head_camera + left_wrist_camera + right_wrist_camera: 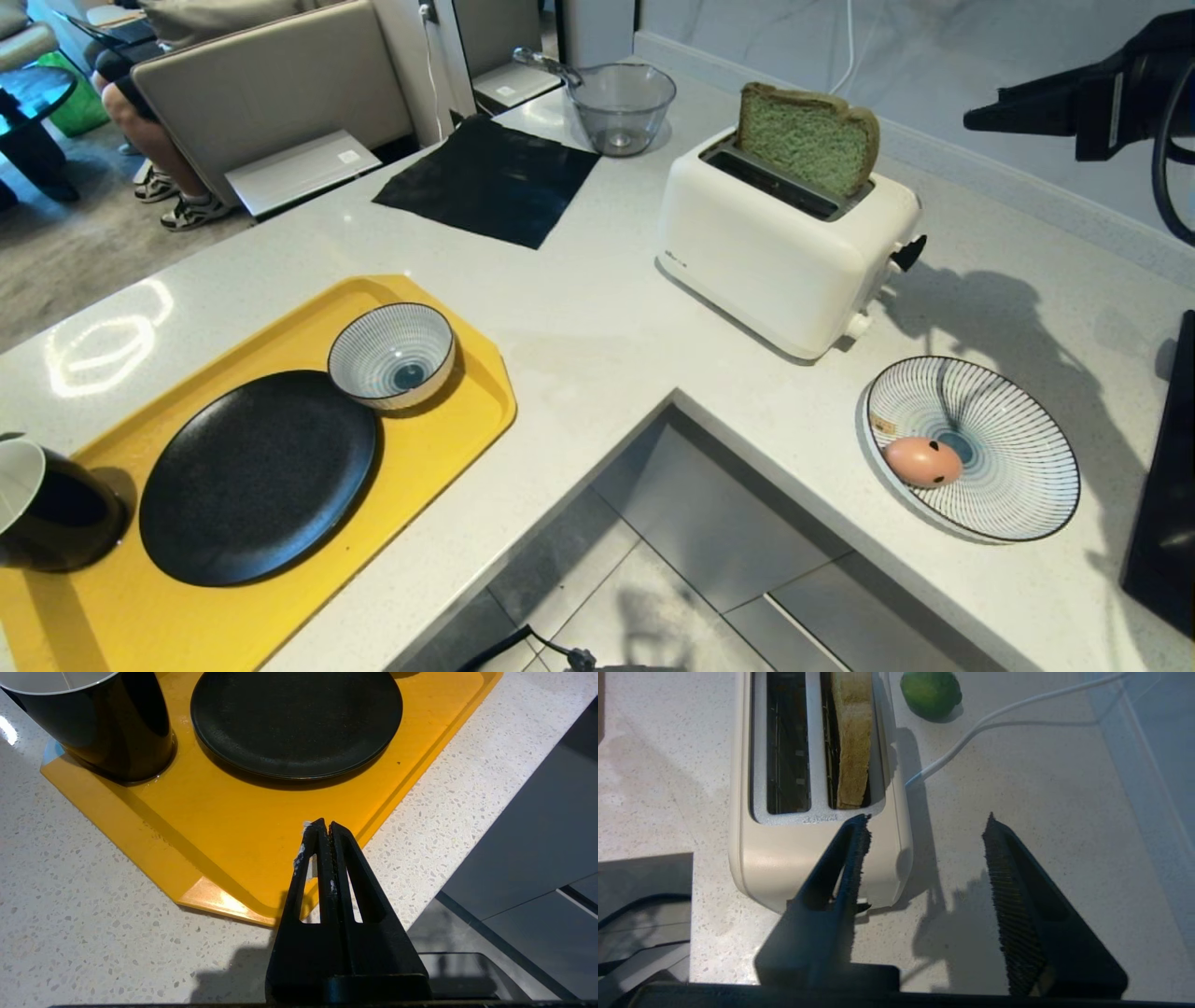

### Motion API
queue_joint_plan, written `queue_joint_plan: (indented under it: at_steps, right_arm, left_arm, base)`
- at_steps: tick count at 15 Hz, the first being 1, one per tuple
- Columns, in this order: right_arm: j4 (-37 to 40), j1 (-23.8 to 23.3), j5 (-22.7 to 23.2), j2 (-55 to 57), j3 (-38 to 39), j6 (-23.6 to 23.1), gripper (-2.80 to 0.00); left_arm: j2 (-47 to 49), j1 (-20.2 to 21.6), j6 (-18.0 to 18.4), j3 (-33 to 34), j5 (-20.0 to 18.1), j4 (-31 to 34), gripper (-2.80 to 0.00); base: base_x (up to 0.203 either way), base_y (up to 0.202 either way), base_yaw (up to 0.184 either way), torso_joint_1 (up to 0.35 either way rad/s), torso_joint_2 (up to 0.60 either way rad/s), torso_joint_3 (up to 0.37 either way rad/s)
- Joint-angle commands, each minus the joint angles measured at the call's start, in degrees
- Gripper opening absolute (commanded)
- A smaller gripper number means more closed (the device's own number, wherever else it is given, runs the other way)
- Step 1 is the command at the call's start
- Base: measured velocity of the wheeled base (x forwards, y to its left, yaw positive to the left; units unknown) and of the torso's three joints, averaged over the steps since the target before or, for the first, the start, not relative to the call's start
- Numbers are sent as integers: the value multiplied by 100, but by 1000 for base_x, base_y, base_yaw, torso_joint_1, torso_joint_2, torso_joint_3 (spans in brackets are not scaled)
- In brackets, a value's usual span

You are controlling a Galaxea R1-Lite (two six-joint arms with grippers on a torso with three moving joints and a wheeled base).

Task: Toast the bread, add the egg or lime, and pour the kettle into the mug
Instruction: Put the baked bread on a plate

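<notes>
The green bread [808, 140] stands upright in the back slot of the white toaster [784, 252], sticking out above it. In the right wrist view the bread [853, 742] shows edge-on, with a lime [931, 690] on the counter behind the toaster [817, 858]. My right gripper [927, 819] hangs open and empty above the counter beside the toaster's lever end; the head view shows it [980, 117] high at the right. The pink egg [922, 461] lies in a striped plate [1018, 495]. The black mug [47, 504] stands on the yellow tray [439, 439]. My left gripper [325, 822] is shut over the tray's corner.
A black plate [257, 476] and a striped bowl [392, 355] share the tray. A glass bowl [621, 103] and a black mat [490, 177] lie at the back. A black object [1167, 485] is cut off at the right edge; I cannot tell whether it is the kettle. A seated person's legs [149, 140] show far left.
</notes>
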Motion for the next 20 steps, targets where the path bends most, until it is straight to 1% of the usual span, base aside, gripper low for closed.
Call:
queue_joint_plan:
  at_steps: [1,3,6,9,10,11,13,15,20]
  right_arm:
    - [-158,9,2,-11,64,-19,0]
    - [-180,52,-7,-2,149,-35,0]
    - [-171,228,-234,99,387,-44,0]
    - [-236,451,-265,322,357,-10,0]
    - [-422,532,-256,437,314,33,0]
    - [-762,604,-254,557,292,158,0]
    - [-1406,762,-253,750,242,556,0]
    - [-1480,817,-245,824,194,640,0]
    - [-1489,852,-253,965,131,614,0]
  left_arm:
    - [0,1,-2,79,2,-3,-280]
    - [0,1,-2,79,2,-3,-280]
    - [0,1,-2,79,2,-3,-280]
    - [0,1,-2,79,2,-3,-280]
    - [0,1,-2,79,2,-3,-280]
    - [0,1,-2,79,2,-3,-280]
    - [0,1,-2,79,2,-3,-280]
    - [0,1,-2,79,2,-3,-280]
    - [0,1,-2,79,2,-3,-280]
  base:
    - [0,0,0,0,0,0]
    - [0,0,0,0,0,0]
    - [0,0,0,0,0,0]
    - [0,0,0,0,0,0]
    - [0,0,0,0,0,0]
    - [0,0,0,0,0,0]
    - [0,0,0,0,0,0]
    - [0,0,0,0,0,0]
    - [0,0,0,0,0,0]
